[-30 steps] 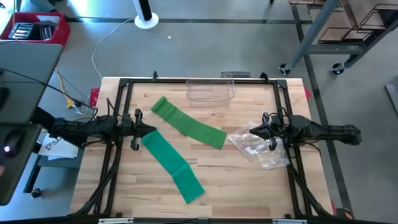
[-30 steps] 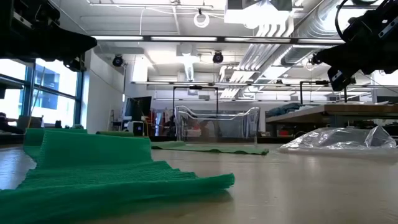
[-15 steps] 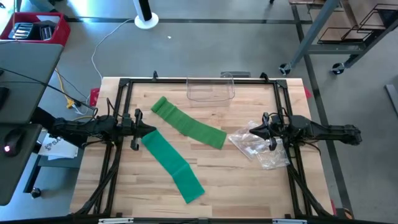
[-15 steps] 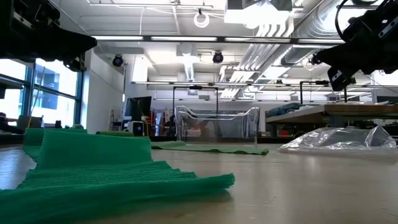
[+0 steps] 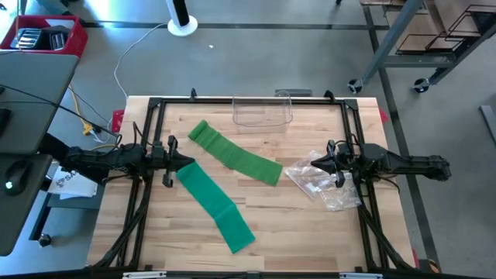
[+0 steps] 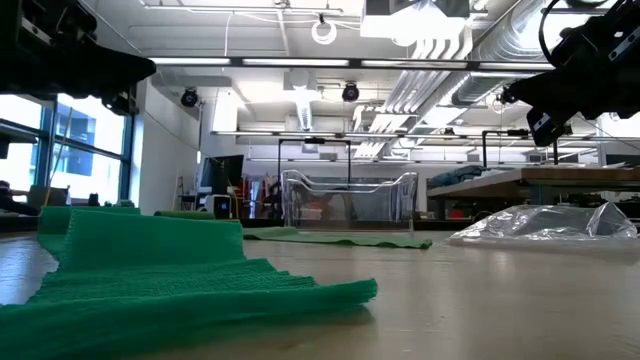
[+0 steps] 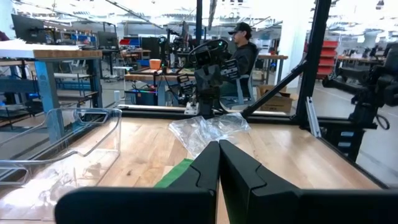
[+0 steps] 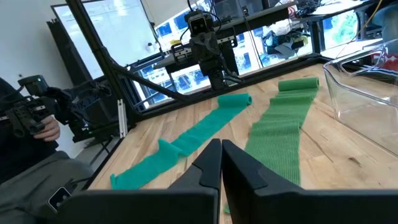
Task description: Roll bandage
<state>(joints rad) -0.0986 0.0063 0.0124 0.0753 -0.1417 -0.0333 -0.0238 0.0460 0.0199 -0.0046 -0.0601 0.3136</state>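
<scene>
Only the left wrist view shows a seated person (image 7: 244,53) beyond the wooden bench (image 5: 279,225). Two unrolled green bandages (image 5: 232,160) (image 5: 215,204) lie flat mid-bench, near an empty clear plastic bin (image 5: 262,111) and crumpled plastic bag (image 5: 325,187). Left end effector (image 5: 191,162) and right end effector (image 5: 314,162) hover, fingers pressed together, gripping nothing

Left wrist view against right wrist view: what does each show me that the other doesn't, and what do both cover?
Only the left wrist view shows the crumpled plastic bag, with the right arm beyond it. Only the right wrist view shows both green bandages laid out whole: the darker one and the lighter one, with the left arm behind. Both show the clear plastic bin, the wooden table, and that arm's own fingers shut, holding nothing.
</scene>
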